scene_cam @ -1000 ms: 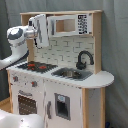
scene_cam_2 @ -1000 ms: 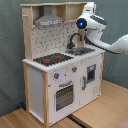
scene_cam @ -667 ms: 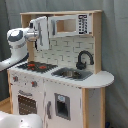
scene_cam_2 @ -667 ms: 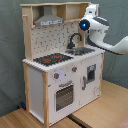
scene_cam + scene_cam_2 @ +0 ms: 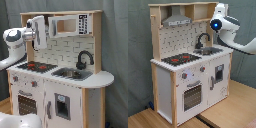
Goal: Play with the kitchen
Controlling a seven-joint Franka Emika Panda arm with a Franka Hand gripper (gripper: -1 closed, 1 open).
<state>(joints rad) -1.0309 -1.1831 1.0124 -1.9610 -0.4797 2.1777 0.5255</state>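
Our arm (image 5: 17,42) has stayed beside the microwave (image 5: 70,25) of the kitchen (image 5: 188,75) (pincer state: we cannot tell); next, we reach its door.

- I am seeing a light brown wooden tabletop (image 5: 235,107) carrying the kitchen in the second exterior view.
- The white and light-wood toy kitchen (image 5: 190,75) is standing directly on it, upright.
- In the first exterior view, I am seeing only a sliver of tabletop (image 5: 4,105) beside the kitchen's (image 5: 60,95) base.
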